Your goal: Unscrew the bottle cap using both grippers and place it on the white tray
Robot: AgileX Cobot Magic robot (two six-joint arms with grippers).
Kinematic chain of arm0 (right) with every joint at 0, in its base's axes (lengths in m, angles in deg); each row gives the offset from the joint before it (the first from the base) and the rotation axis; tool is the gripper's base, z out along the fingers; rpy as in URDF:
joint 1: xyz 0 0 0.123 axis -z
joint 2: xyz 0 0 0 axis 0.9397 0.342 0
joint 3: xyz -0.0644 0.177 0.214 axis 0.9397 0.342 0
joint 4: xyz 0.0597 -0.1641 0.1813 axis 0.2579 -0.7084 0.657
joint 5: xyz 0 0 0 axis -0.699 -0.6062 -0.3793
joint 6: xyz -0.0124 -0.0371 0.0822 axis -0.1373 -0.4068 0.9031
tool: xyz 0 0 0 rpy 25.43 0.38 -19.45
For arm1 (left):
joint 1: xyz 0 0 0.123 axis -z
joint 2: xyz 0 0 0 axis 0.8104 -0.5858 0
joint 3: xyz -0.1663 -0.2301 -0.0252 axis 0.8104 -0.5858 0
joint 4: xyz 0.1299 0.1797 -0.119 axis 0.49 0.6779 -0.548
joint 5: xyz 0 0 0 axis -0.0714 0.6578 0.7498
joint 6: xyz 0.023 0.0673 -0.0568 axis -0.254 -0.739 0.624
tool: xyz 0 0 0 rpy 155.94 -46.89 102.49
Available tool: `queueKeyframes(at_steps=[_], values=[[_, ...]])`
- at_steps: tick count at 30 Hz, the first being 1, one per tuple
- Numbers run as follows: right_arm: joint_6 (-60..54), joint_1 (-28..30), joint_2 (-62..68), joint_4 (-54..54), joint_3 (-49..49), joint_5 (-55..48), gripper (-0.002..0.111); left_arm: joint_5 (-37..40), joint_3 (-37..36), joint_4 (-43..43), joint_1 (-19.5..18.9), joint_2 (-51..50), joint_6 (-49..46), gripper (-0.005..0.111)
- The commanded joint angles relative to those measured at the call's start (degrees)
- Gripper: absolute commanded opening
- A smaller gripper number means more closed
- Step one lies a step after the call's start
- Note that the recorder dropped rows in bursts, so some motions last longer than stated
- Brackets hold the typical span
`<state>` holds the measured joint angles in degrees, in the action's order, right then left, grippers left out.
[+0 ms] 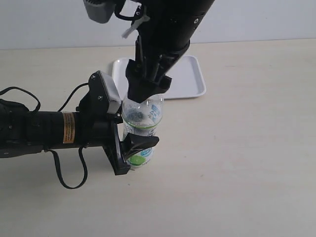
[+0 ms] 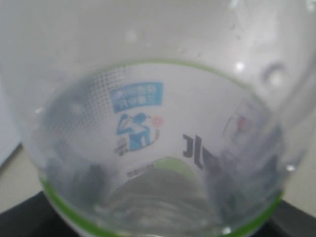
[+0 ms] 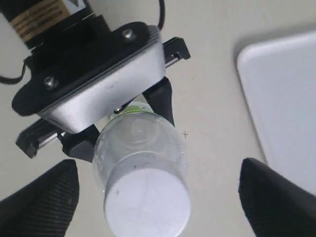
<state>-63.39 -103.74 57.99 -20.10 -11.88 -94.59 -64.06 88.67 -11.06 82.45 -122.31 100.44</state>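
Note:
The clear bottle (image 1: 142, 120) stands upright on the table, and its body fills the left wrist view (image 2: 148, 118). My left gripper (image 1: 131, 148) is shut on the bottle's lower body, with one finger on each side. From above, my right gripper (image 1: 146, 92) hangs over the bottle's top and hides the bottle cap in the exterior view. In the right wrist view the white bottle cap (image 3: 147, 203) sits on the neck between the right gripper's black fingers (image 3: 42, 203), which stand wide apart and touch nothing. The white tray (image 1: 190, 76) lies behind the bottle.
The left arm's black body with its orange label (image 1: 68, 127) and cables (image 1: 64, 173) lies across the table's left side. The tray's corner (image 3: 284, 98) shows beside the bottle in the right wrist view. Bare beige tabletop (image 1: 237, 163) spreads to the right and front.

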Motion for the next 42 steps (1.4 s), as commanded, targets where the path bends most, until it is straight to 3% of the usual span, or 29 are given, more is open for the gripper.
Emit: queueKeyframes(at_steps=[1,9,29,35,42], values=[[12.2,0.1,-0.2,0.2,-0.2,-2.3,0.083,-0.3,-0.1,0.2,0.3,0.1,0.3,0.0],[21.3,0.1,-0.2,0.2,-0.2,-7.4,0.079,-0.4,-0.1,0.2,0.3,0.1,0.4,0.0],[24.0,0.1,-0.2,0.2,-0.2,-2.7,0.073,-0.4,-0.1,0.4,0.3,0.1,0.5,0.0],[24.0,0.1,-0.2,0.2,-0.2,-2.3,0.053,-0.4,-0.1,0.4,0.3,0.1,0.5,0.0],[24.0,0.1,-0.2,0.2,-0.2,-2.3,0.018,-0.4,-0.1,0.4,0.3,0.1,0.4,0.0]])
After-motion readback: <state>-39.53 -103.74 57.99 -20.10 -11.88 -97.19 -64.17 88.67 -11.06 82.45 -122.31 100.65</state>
